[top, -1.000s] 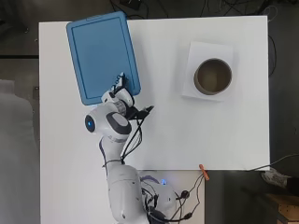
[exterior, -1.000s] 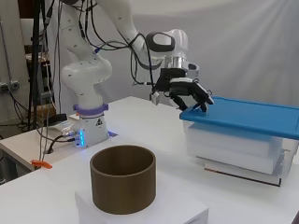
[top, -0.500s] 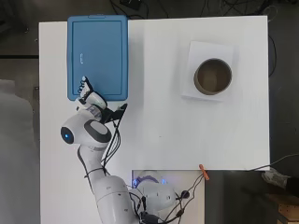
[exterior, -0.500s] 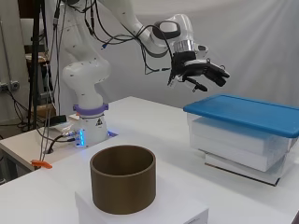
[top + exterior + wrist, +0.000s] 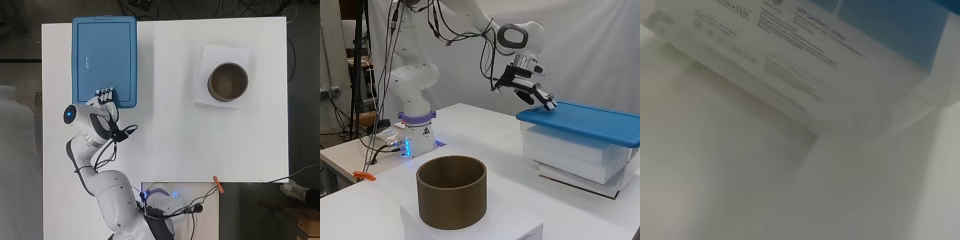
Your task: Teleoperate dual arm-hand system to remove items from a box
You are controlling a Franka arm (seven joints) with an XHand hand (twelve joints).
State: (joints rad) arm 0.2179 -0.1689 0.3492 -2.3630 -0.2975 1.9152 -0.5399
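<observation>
A clear plastic box point(image 5: 575, 152) with a blue lid point(image 5: 105, 60) stands at the table's far left corner in the overhead view. The lid point(image 5: 590, 122) is on the box. My hand point(image 5: 105, 100) is at the lid's near edge. In the side view the hand point(image 5: 532, 92) slopes down with straight fingers, their tips on the lid's near corner. Nothing is held. The wrist view shows the box's clear wall point(image 5: 805, 75) with a printed label, a strip of blue lid point(image 5: 880, 25) and the white table point(image 5: 715, 175). The box's white contents show through its wall.
A brown open cylinder point(image 5: 228, 81) stands on a white block point(image 5: 210, 60) at the far right; in the side view the cylinder point(image 5: 451, 197) is at the front. An orange clip point(image 5: 217, 183) lies at the table's near edge. Cables hang by the arm's base point(image 5: 415, 140).
The box has gone from tilted to square and sits further up and left. The arm swung left with it. The hand, raised half a second ago, is now down on the lid's edge.
</observation>
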